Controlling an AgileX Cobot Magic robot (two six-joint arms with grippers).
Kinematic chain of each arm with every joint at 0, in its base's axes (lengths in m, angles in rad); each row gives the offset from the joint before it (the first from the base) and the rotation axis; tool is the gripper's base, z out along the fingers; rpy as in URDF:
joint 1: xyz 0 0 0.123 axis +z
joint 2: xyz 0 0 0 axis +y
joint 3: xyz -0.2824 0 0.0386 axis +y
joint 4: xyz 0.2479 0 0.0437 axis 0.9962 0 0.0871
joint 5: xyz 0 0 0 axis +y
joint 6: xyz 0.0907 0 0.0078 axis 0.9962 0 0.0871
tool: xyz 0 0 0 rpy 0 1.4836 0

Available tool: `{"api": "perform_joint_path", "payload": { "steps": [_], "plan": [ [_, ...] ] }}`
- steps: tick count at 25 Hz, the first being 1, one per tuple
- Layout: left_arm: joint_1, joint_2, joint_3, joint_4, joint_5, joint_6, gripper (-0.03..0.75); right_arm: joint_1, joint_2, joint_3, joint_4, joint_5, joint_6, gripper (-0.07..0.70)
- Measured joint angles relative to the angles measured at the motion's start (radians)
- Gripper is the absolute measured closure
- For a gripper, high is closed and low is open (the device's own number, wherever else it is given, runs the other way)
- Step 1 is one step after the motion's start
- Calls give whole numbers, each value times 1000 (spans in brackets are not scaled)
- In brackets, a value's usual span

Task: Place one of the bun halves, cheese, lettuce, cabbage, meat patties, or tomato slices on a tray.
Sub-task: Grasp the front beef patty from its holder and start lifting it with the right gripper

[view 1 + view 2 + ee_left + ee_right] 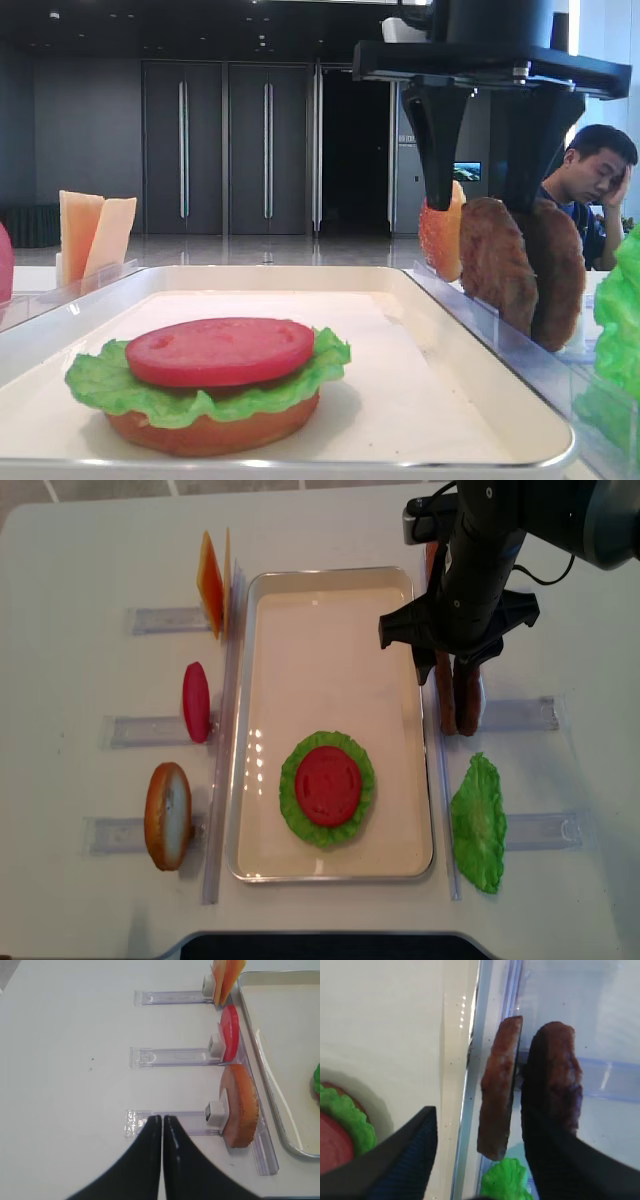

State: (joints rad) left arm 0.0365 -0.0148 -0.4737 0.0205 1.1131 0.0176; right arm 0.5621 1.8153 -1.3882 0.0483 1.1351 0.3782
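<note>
Right wrist view shows the right gripper [475, 1135] with its jaws spread wide, straddling the nearer of two meat patties [499, 1087] standing on edge in the clear holder [520, 714] just beside the tray [262, 710]; nothing grasped yet. Left gripper [162, 1125] hangs clenched, well apart.

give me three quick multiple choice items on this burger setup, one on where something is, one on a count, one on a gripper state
1. Where does the tomato slice on the tray lie?
A. on the lettuce
B. on bare tray
C. on a patty

2. How many meat patties stand in the holder right of the tray?
A. one
B. two
C. four

3. How is the right gripper set?
A. shut beside the patties
B. open, jaws astride the nearer patty
C. shut on lettuce

Answers:
1 A, green lettuce frills ring the red disc.
2 B, two brown discs stand side by side.
3 B, the wrist view shows one jaw on each side of that patty.
</note>
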Motion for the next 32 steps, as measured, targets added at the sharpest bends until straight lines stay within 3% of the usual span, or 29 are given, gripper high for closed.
{"api": "perform_joint_path", "payload": {
  "steps": [12, 28, 32],
  "plan": [
    [0, 0, 0, 0, 0, 0, 715, 0, 2, 13, 9, -47, 11, 228],
    [0, 0, 0, 0, 0, 0, 715, 0, 27, 16, -2, -48, 22, 232],
    [0, 0, 0, 0, 0, 0, 715, 0, 27, 16, -32, -48, 25, 302]
  ]
}}
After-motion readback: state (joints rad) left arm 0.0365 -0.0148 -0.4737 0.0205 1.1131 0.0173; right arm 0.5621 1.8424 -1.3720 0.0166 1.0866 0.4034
